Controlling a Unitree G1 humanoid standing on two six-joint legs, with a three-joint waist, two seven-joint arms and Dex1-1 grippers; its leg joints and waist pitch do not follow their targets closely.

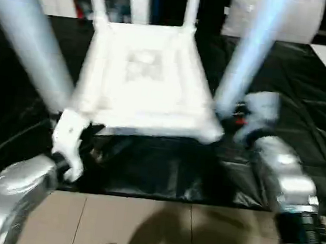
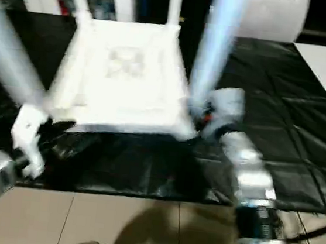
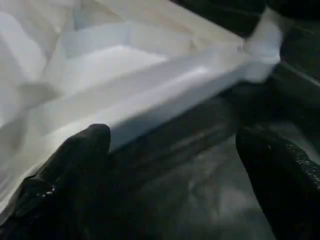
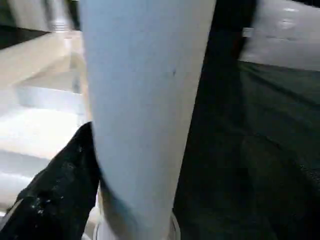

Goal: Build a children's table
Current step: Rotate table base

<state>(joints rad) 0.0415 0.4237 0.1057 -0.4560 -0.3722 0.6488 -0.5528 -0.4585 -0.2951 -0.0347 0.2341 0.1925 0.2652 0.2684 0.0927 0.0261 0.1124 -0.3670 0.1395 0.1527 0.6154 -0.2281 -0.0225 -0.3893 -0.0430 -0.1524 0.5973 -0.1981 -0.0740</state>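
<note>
Black sheeting (image 1: 305, 114) covers the work table in the head views, and on it the children's table (image 1: 147, 79) lies upside down with its four legs (image 1: 251, 49) pointing up, the left gripper (image 1: 80, 148) at its near-left corner and the right gripper (image 2: 202, 117) at the near-right leg. Over to the left wrist view: jaws spread wide, one black finger (image 3: 75, 165) against the table's white rim. Right wrist view: jaws spread, a finger (image 4: 55, 195) beside the near-right leg's base, grip unclear.
</note>
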